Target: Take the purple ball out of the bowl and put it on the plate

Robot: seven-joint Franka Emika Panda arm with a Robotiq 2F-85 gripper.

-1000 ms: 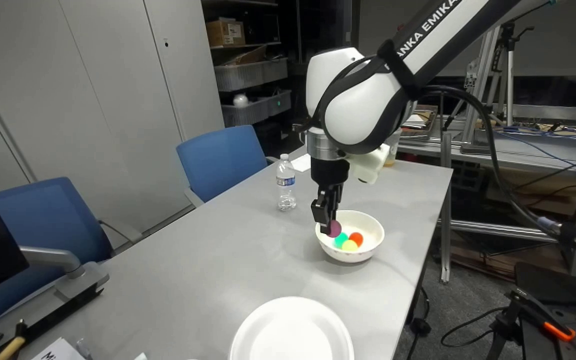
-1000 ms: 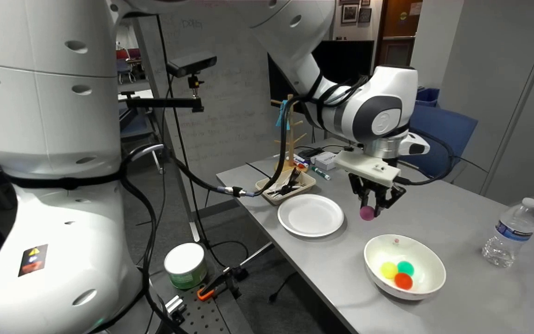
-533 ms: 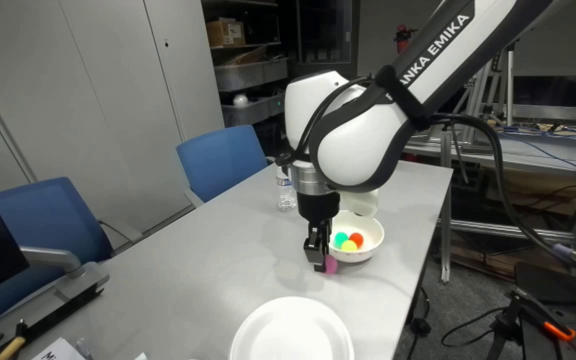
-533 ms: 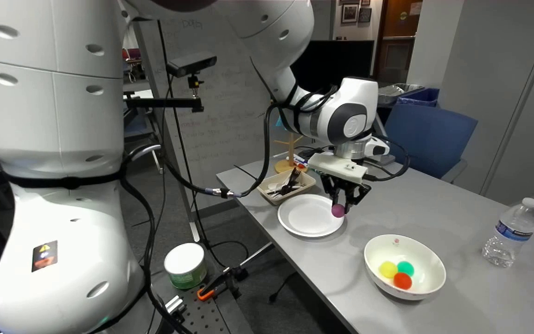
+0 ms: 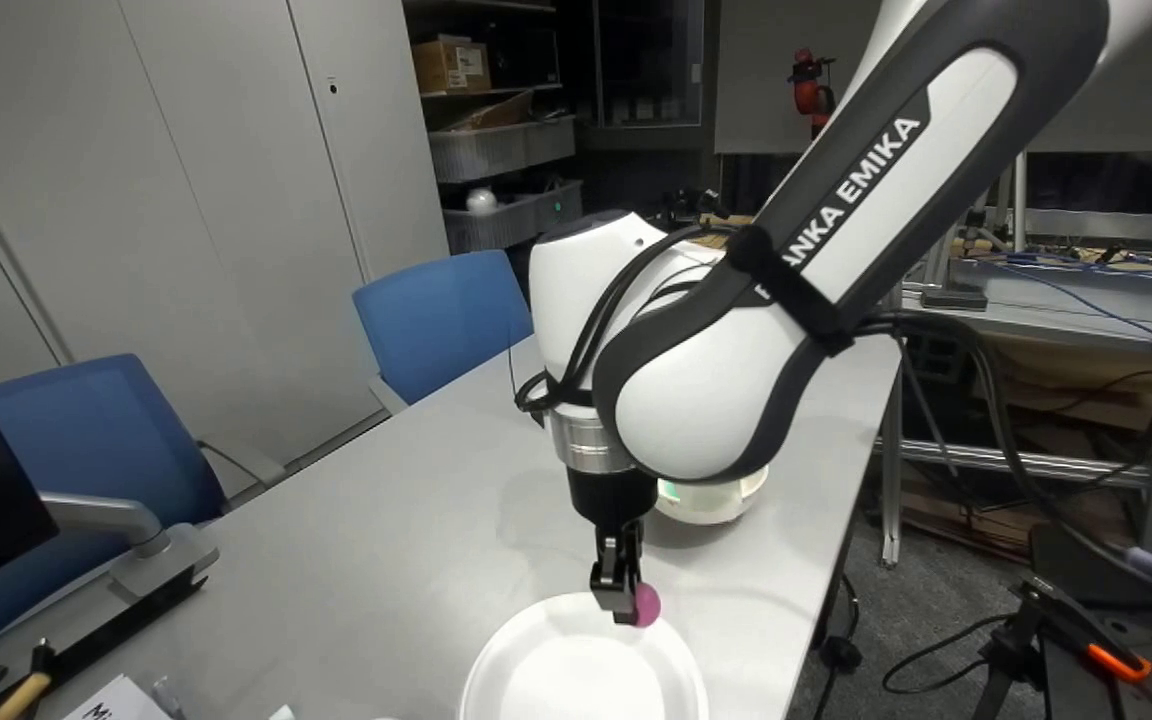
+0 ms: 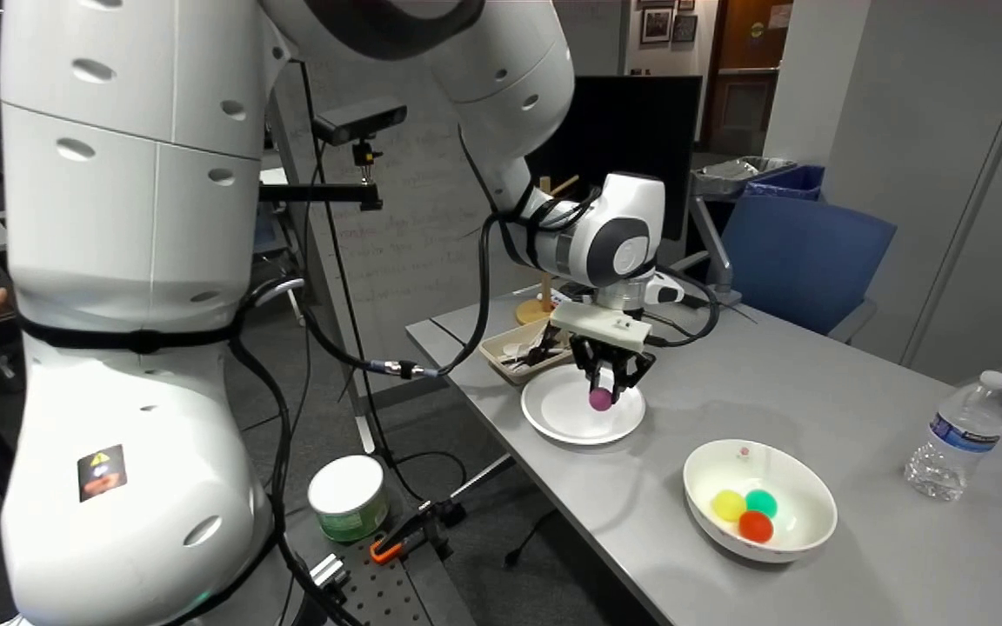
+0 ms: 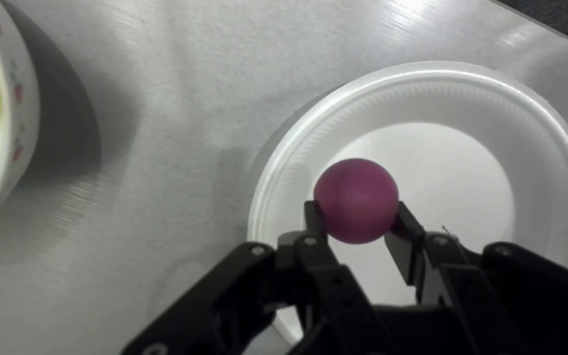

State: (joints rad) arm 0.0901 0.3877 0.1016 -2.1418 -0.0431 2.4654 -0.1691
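My gripper (image 7: pixel 358 214) is shut on the purple ball (image 7: pixel 355 190), one fingertip on each side of it. The ball also shows low at the fingertips in both exterior views (image 5: pixel 647 605) (image 6: pixel 601 399). It is held in the air above the flat white plate (image 6: pixel 557 409), near the plate's side facing the bowl. The plate also shows in the wrist view (image 7: pixel 456 167) and has nothing on it. The white bowl (image 6: pixel 792 474) stands apart on the table and holds a yellow, a green and a red ball. In an exterior view the arm partly hides the bowl (image 5: pixel 711 510).
A water bottle (image 6: pixel 958 439) stands beyond the bowl. A tan tray with cutlery (image 6: pixel 510 369) sits close behind the plate, with a wooden stand (image 6: pixel 536 310) behind it. A monitor (image 6: pixel 614 148) and blue chairs (image 6: pixel 805 252) are at the table's far side. The table edge runs near the plate.
My gripper has carried the purple ball away from the bowl and across to the plate. The bowl, its other balls and the plate have stayed in place.
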